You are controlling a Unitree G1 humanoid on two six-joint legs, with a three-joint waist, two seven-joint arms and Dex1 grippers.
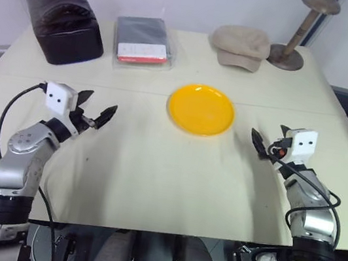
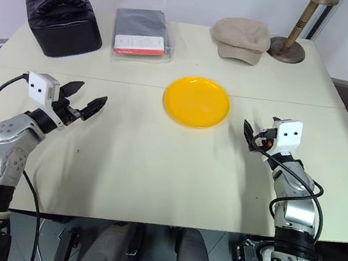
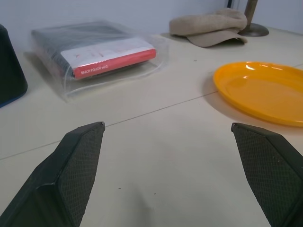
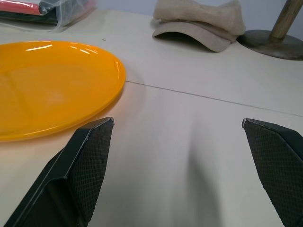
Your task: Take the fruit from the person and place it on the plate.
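beige cap [image 1: 241, 46], wooden stand [image 1: 301, 33], black bag [image 1: 63, 17], pouch pack [image 1: 143, 41] along bench [image 1: 154, 174] far edge, plate [image 1: 201, 109] bare mid-bench, left tool [image 1: 96, 111] and right tool [image 1: 266, 144] level, wide open, empty, flanking plate

The table [image 1: 153, 180] carries plate [image 1: 201, 109], cap [image 1: 241, 46], bag [image 1: 63, 17] (black), pouch [image 1: 143, 41], stand [image 1: 291, 50]
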